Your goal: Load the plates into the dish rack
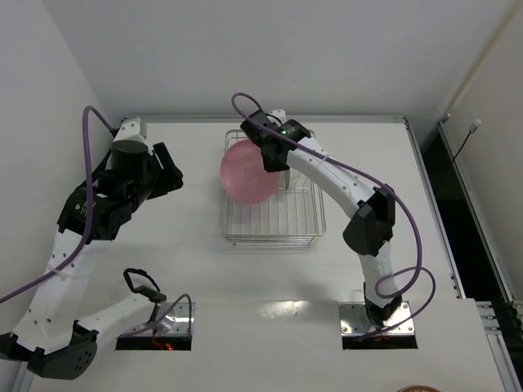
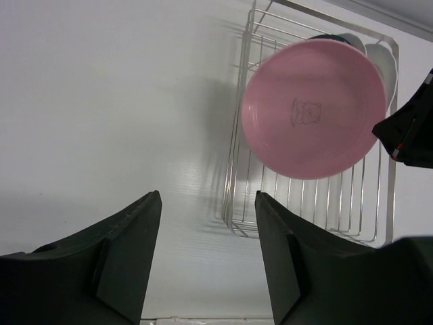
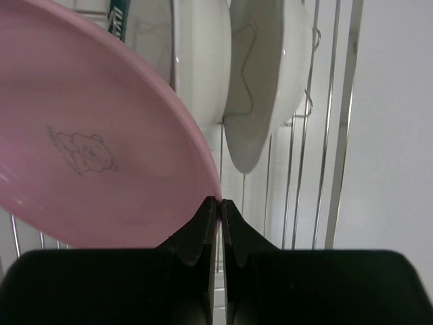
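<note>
Two white plates (image 3: 270, 74) stand in the dish rack (image 1: 278, 216). Our right gripper (image 3: 220, 201) pinches the pink plate (image 1: 245, 173) by its rim; our left gripper (image 2: 208, 196) hangs open.

Pinches the rim of a round pink plate (image 3: 88, 149), faint bear drawing (image 3: 80, 150) on its face, in the black right gripper (image 3: 218, 206). Looks past it onto two round white plates (image 3: 203, 68) (image 3: 270, 81) standing on edge in a silver wire rack (image 3: 345, 122).

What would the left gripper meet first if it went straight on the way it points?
Most likely the bare table, just left of the rack. The open left gripper aims down at it with nothing in between, though depth is hard to judge.
</note>
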Tool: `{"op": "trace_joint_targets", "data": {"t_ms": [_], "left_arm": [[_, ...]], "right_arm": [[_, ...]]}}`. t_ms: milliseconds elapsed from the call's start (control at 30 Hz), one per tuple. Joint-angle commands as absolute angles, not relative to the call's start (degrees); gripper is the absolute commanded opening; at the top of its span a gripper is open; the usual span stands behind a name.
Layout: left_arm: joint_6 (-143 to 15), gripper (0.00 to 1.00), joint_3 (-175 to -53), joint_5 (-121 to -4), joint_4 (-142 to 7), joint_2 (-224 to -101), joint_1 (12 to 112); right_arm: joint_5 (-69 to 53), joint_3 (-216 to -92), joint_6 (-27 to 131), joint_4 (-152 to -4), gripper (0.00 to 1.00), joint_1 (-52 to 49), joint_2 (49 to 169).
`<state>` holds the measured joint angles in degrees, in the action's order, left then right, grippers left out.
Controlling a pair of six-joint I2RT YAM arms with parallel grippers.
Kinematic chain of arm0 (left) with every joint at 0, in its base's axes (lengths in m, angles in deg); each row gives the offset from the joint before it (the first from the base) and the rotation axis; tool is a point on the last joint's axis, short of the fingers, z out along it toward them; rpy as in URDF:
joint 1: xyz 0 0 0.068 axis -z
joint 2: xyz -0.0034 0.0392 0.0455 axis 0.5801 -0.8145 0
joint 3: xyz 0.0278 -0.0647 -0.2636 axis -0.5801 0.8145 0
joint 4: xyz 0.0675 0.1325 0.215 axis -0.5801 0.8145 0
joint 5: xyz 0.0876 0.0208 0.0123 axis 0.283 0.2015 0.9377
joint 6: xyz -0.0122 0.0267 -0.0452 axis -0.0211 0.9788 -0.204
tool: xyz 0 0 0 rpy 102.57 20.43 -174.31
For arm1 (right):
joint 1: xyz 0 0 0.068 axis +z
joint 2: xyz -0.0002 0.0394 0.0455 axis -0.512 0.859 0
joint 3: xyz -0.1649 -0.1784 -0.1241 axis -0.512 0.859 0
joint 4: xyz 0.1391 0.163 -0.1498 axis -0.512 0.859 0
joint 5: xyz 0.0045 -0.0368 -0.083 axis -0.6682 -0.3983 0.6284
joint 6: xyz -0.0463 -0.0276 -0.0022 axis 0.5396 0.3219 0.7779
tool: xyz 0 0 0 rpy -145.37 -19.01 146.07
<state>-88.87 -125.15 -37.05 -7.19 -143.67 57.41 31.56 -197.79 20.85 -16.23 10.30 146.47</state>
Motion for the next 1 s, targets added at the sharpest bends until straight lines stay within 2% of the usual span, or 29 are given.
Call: {"op": "trace_joint_targets", "data": {"t_ms": [0, 100, 233, 367, 500, 567, 667, 767, 967], "left_arm": [[-88.37, 0.55, -123.25, -37.61, -8.62, -141.96, 58.83], [-87.76, 0.55, -123.24, -38.22, -9.94, -143.27, 61.72], [-81.01, 0.58, -124.13, -39.54, -16.17, -146.79, 68.93], [-69.5, 0.61, -121.59, -34.02, -25.57, -148.64, 76.31], [-61.31, 0.64, -117.37, -20.17, -34.43, -150.93, 84.13], [-57.71, 0.64, -110.88, -17.06, -38.76, -150.23, 88.62], [-53.42, 0.69, -102.18, -11.52, -45.79, -146.63, 94.59], [-49.18, 0.73, -95.4, -7.83, -52.82, -145.3, 98.37], [-38.82, 0.78, -90.74, 2.64, -69.34, -150.83, 101.02]], "right_arm": [[34.87, -204.22, 13.95, -13.56, 0.0, 11.56, 143.43], [36.46, -214.89, 13.33, -9.04, 0.0, 12.7, 148.71], [32.43, -212.98, 9.37, -11.31, 0.0, 13.23, 145.73], [27.51, -213.06, 7.96, -10.79, 0.0, 11.83, 143.88], [22.69, -213.06, 7.96, -11.32, 0.0, 10.68, 141.69], [20.48, -211.49, 7.96, -12.02, 0.0, 8.85, 140.89], [16.26, -210.87, 7.96, -12.55, 0.0, 7.26, 140.28], [12.92, -210.87, 7.96, -13.07, 0.0, 5.77, 139.75], [6.86, -210.87, 7.96, -12.47, 0.0, 4.71, 137.91]]}}
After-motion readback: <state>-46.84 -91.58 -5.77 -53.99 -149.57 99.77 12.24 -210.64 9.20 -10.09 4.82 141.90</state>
